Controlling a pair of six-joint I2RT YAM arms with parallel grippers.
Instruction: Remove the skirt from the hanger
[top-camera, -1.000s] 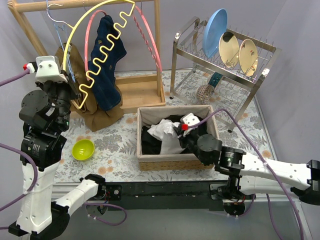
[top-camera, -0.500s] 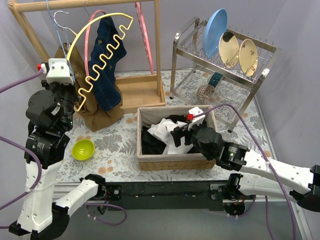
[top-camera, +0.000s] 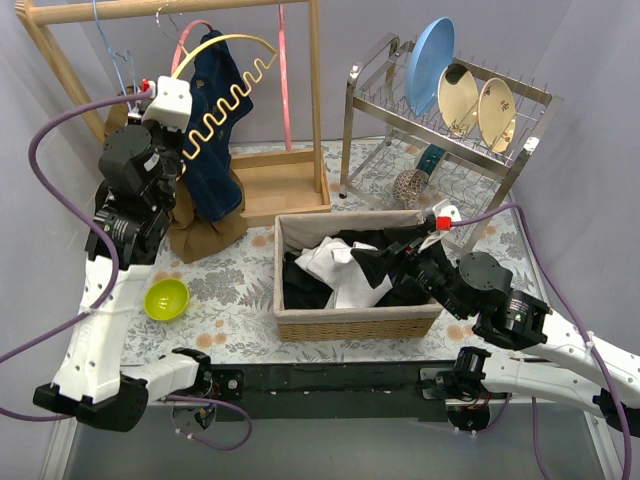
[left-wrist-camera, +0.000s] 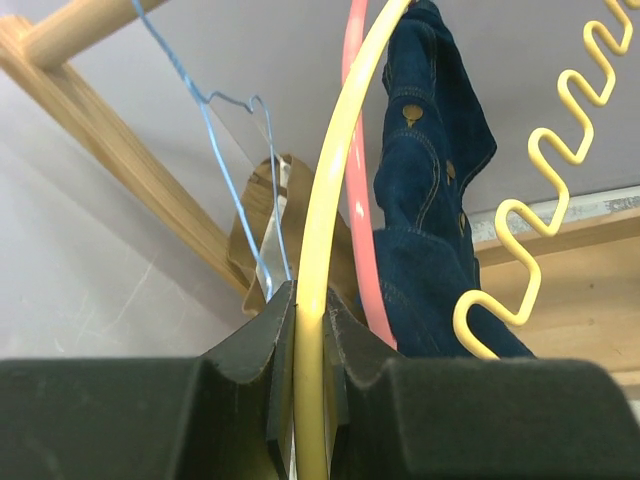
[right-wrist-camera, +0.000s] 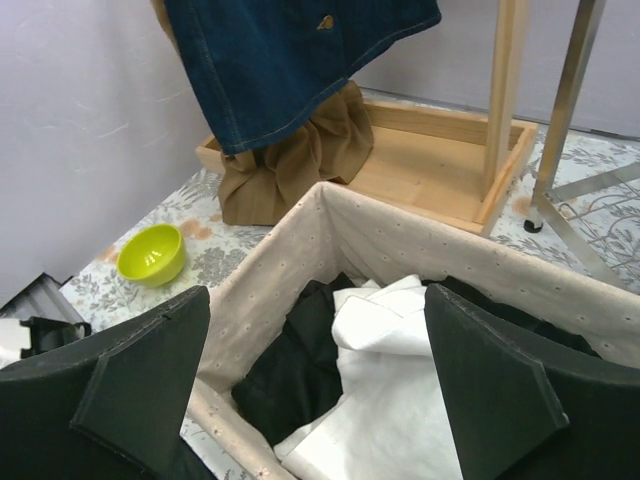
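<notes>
Yellow hanger (left-wrist-camera: 322, 200) inside left claw (left-wrist-camera: 308, 297)

Brown fabric garment (left-wrist-camera: 250, 215) was mostly hidden behind pink plastic hanger (left-wrist-camera: 357, 150) and dark blue denim garment (left-wrist-camera: 430, 180). Yellow plastic hanger (left-wrist-camera: 322, 190) ran off top edge; left pincer (left-wrist-camera: 307, 330) covered its lower arc. Right wrist view cropped denim's top.

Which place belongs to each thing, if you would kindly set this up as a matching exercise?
Things:
1. yellow hanger
2. green bowl
3. blue plate
4. white cloth

Places:
A. in the basket
B. in the dish rack
C. on the table, left of the basket
D. clamped in the left end effector

Pairs: 1-D, 2-C, 3-B, 4-A
</notes>
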